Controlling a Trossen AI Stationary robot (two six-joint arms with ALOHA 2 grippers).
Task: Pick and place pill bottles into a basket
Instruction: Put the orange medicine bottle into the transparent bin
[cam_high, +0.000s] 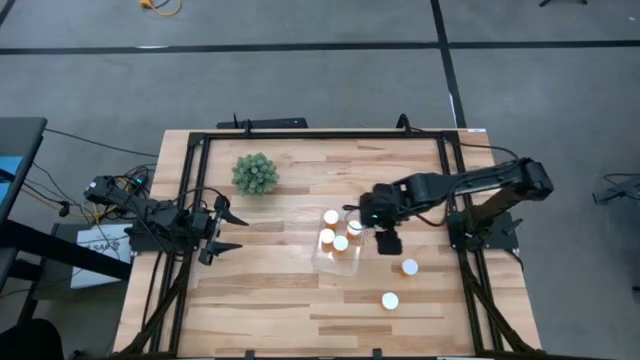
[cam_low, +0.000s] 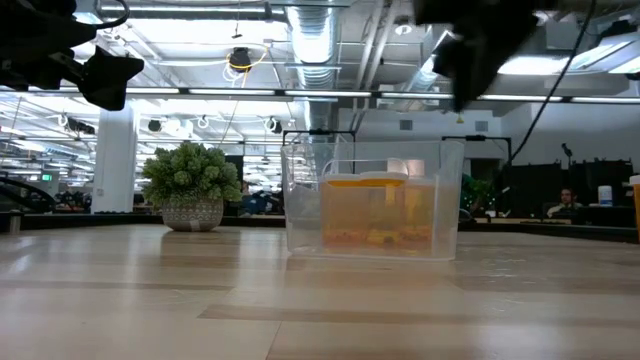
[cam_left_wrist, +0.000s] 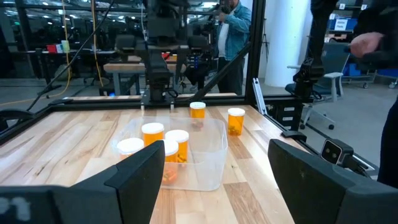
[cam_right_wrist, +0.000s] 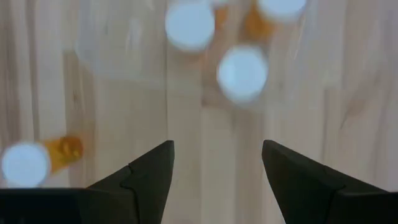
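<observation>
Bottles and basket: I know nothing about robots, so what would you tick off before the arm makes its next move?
1. Right gripper open and empty, just beside the basket: ok.
2. Bottles to fetch: two stand upright on the table, outside the basket and apart from each other: ok.
3. Basket upright with room: four white caps show inside, and there seems to be space at one end: ok.
4. Left gripper open, empty and waiting at the table's left side, away from the bottles: ok.
5. Plant stands well away from the path between bottles and basket: ok.
6. Right gripper high enough to pass over the caps: ok.
</observation>
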